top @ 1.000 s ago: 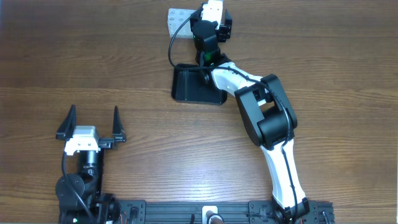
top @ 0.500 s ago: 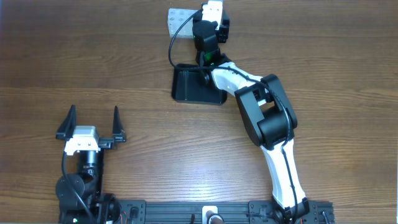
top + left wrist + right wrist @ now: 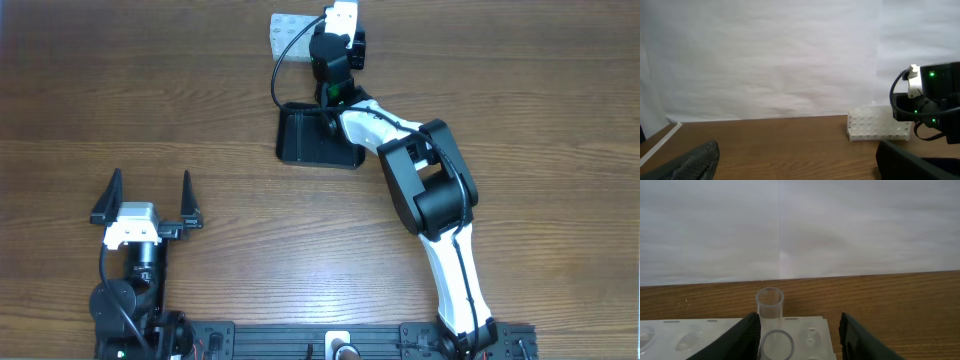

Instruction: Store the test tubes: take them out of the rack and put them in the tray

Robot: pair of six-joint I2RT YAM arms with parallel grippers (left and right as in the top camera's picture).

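A white test tube rack (image 3: pixel 288 34) stands at the far side of the table, also seen in the left wrist view as rack (image 3: pixel 879 124). Two clear test tubes stand upright in it, one tube (image 3: pixel 769 302) farther and one tube (image 3: pixel 776 342) nearer. My right gripper (image 3: pixel 799 320) is open over the rack's end, with both tubes between its fingers, close to one finger (image 3: pixel 740 335). The black tray (image 3: pixel 318 135) lies just in front of the rack. My left gripper (image 3: pixel 150 176) is open and empty near the table's front left.
The right arm (image 3: pixel 420 180) stretches from the front right across the tray's right side to the rack. A white wall stands behind the table's far edge. Bare wood lies left of the tray and rack.
The right gripper has narrowed its opening over the rack. The left arm has not moved.
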